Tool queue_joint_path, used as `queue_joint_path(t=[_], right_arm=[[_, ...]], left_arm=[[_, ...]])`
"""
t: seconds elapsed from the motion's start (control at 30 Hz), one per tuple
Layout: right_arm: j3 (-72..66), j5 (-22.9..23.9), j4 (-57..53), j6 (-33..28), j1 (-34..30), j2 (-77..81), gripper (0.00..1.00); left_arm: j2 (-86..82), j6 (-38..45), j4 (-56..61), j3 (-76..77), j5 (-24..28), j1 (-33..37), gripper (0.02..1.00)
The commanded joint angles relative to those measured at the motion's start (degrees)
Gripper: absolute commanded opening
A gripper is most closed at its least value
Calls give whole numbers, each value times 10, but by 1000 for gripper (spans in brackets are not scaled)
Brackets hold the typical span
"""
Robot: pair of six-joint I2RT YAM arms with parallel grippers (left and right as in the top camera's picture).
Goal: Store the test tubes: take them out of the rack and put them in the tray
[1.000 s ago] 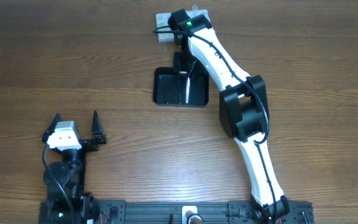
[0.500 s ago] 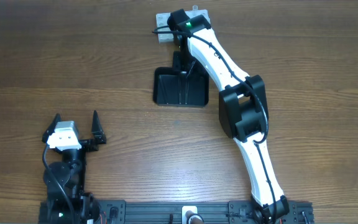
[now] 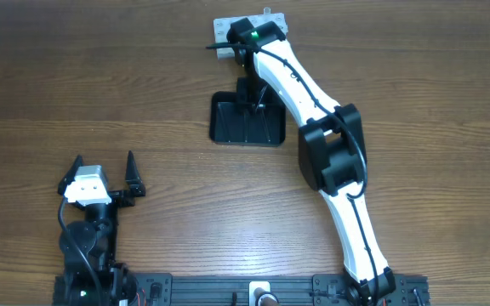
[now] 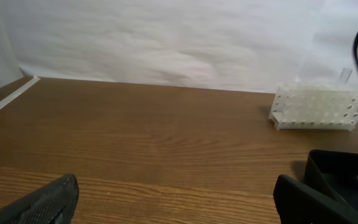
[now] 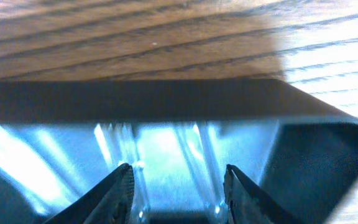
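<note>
The black tray (image 3: 228,127) lies just in front of the white test tube rack (image 3: 225,48), which my right arm partly covers. My right gripper (image 3: 254,95) hangs over the tray's far side, open; in the right wrist view its fingers (image 5: 120,185) stand apart above clear test tubes (image 5: 199,152) lying on the tray floor (image 5: 160,140), with nothing held. The rack (image 4: 316,106) still carries one upright tube (image 4: 345,76), and the tray (image 4: 347,174) sits nearer. My left gripper (image 3: 102,166) rests open at the near left, far from both.
The wooden table (image 3: 100,76) stretches bare to the left and right of the tray. A white backdrop (image 4: 166,37) rises behind the table's far edge. The right arm's elbow (image 3: 333,153) sits to the right of the tray.
The right arm's wrist has shifted slightly away from the rack and turned a little over the tray. The left arm has not moved.
</note>
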Motion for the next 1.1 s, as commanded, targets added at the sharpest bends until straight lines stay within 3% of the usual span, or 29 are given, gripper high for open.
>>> queue_joint_path(t=[0.03,0.23,0.47,0.63,0.83,1.1], right_arm=[[5,12,2,-4,4,-102,533],[5,63,11,-4,4,-167,584],[5,169,80,-21,-3,-189,623],[2,198,189,-73,-15,-177,735],[2,219,308,-123,-27,-151,759],[2,228,439,-141,-38,-97,787]], left_arm=[[-5,9,0,-2,4,2,998],[-5,9,0,-3,4,2,998],[-5,9,0,-2,4,2,998],[-5,9,0,-2,4,2,998],[-5,9,0,-2,4,2,998],[-5,8,0,-2,4,2,998]])
